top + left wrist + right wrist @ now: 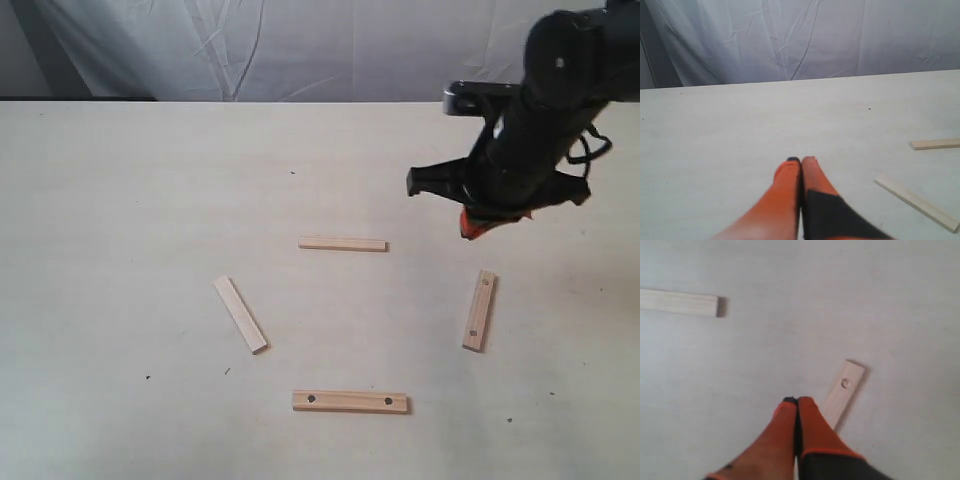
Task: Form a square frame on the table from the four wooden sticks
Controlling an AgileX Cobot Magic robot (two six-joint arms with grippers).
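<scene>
Four wooden sticks lie apart on the table (120,200) in a loose ring, none touching. A plain stick (342,244) lies at the back, another plain stick (240,314) slants at the left. A holed stick (350,402) lies at the front, and a second holed stick (480,310) stands at the right. My right gripper (470,228) hangs shut and empty above the table, just behind that right stick (841,392). The back stick (679,302) shows in the right wrist view too. My left gripper (801,161) is shut and empty, off the exterior view; two plain sticks (916,201) (935,144) lie on the table ahead of it to the right.
A white cloth backdrop (300,45) hangs behind the table's far edge. A few tiny dark specks (148,377) dot the tabletop. The black right arm (545,120) reaches in from the upper right.
</scene>
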